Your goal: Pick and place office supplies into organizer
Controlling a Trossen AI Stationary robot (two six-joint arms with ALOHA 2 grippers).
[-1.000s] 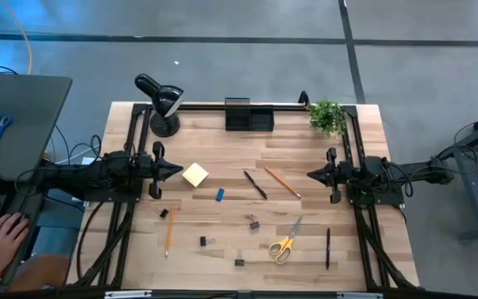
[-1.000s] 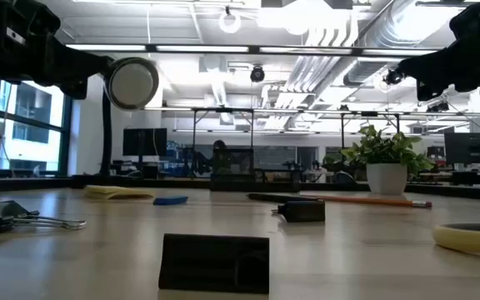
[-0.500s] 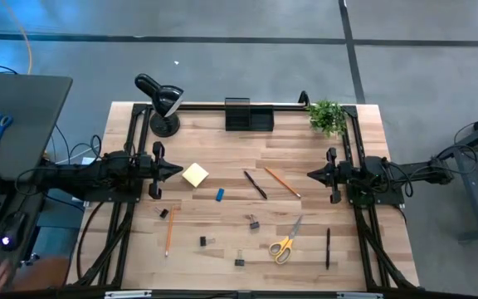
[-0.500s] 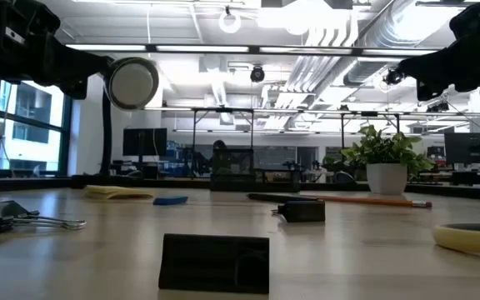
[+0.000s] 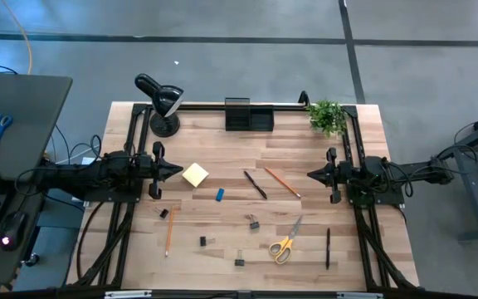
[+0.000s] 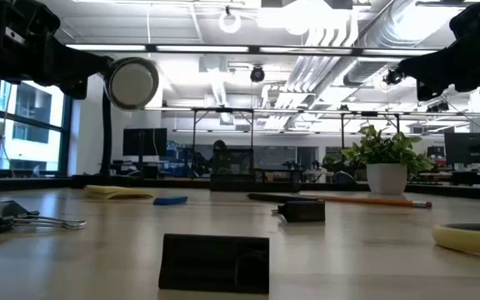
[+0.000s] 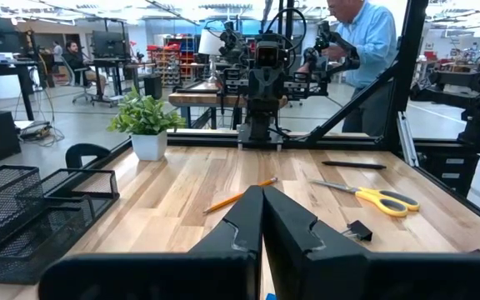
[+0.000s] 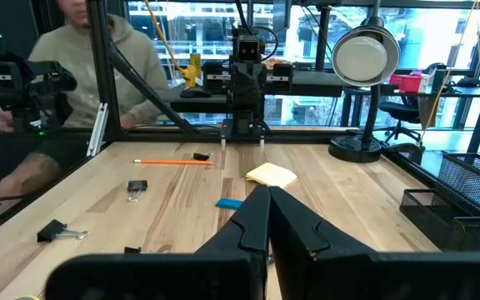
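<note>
Wooden table carries both arms at its sides. Left gripper is fully closed and empty, just beside the sticky-note pad; right gripper, also closed and empty, faces it. Pencils, pens, clips and yellow-handled scissors lie scattered between them; the organizer stands at the far edge.

Colours on the table

Yellow sticky pad, blue eraser, orange pencil, yellow-handled scissors, black mesh organizer, pale striped wood table.
</note>
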